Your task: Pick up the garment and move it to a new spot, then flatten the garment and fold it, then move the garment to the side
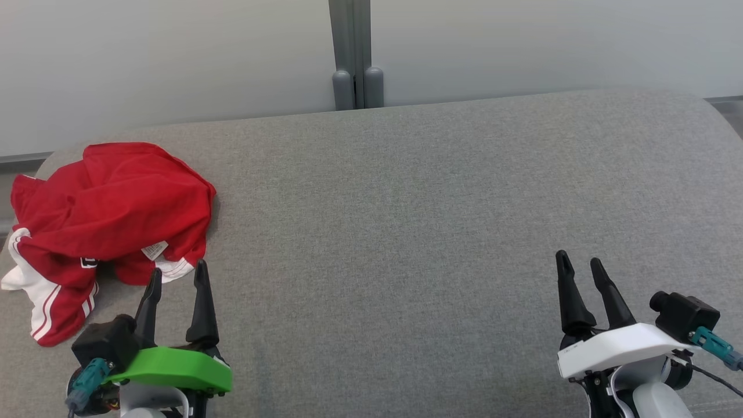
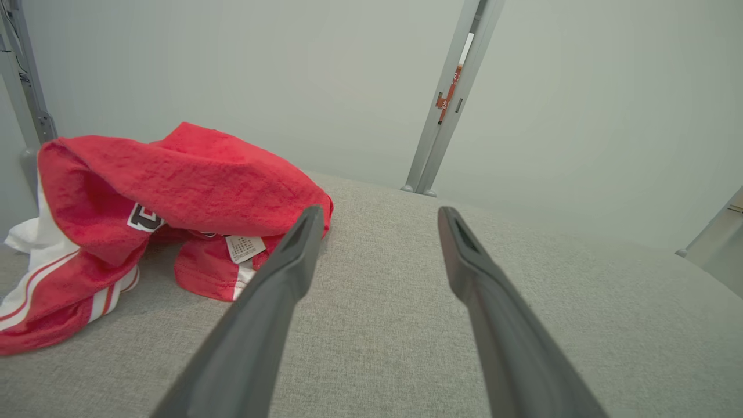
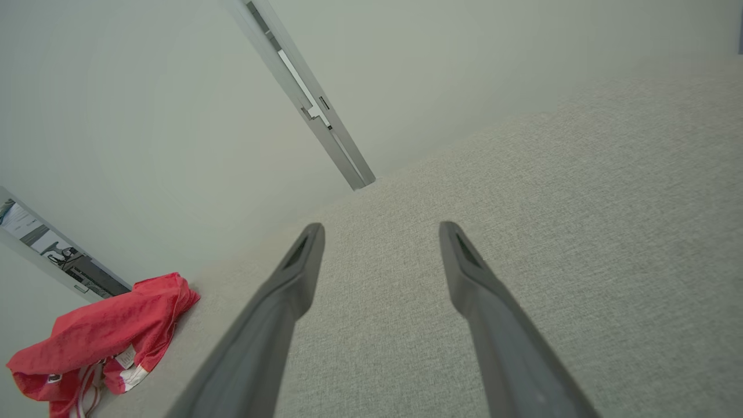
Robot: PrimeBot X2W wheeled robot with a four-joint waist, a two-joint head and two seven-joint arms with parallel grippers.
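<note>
A crumpled red garment (image 1: 110, 215) with white stripes and a white label lies bunched at the far left of the grey fabric surface (image 1: 406, 232). My left gripper (image 1: 177, 277) stands open just below the garment's near edge, its fingertips close to the white hem, holding nothing. In the left wrist view the garment (image 2: 174, 191) sits left of and beyond the open left gripper (image 2: 380, 215). My right gripper (image 1: 579, 264) is open at the lower right, far from the cloth. The right wrist view shows the open right gripper (image 3: 381, 229) and the garment (image 3: 104, 337) at the lower left.
A pale wall with a grey vertical post (image 1: 351, 55) runs behind the surface. The surface's left edge lies right beside the garment, and its right end curves down at the far right (image 1: 720, 116).
</note>
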